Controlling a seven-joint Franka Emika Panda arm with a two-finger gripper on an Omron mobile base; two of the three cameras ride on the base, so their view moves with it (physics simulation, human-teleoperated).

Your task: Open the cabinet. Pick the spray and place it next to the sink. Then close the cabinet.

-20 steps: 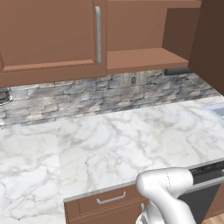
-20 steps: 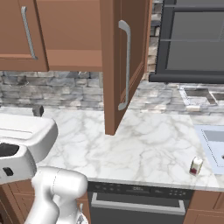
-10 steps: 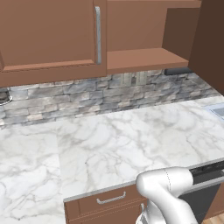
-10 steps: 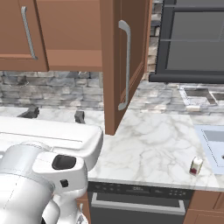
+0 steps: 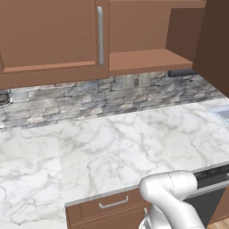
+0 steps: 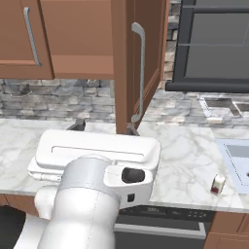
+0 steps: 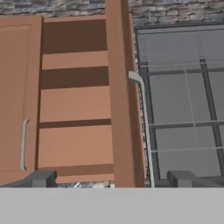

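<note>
The brown cabinet (image 5: 53, 40) has its left door shut and its right door (image 6: 127, 63) swung out, seen edge-on with its silver bar handle (image 6: 141, 73). The hand view looks into the cabinet's open half (image 7: 74, 105), where the shelves are bare. My gripper (image 6: 104, 127) hovers over the counter just in front of the open door and is open, with nothing between its fingertips (image 7: 41, 178). The sink (image 6: 236, 158) is at the right. A small pale bottle-like thing (image 6: 217, 185) stands on the counter beside it, too small to tell whether it is the spray.
The marble counter (image 5: 112, 152) runs below the cabinet, against a grey stone backsplash (image 5: 89, 96). A dark-framed grey panel (image 6: 214, 44) hangs right of the open door. Drawer fronts (image 5: 112, 205) sit under the counter's front edge.
My hand has swung to the right across the counter toward the open door's lower edge. The cabinet doors and the things on the counter have not moved.
</note>
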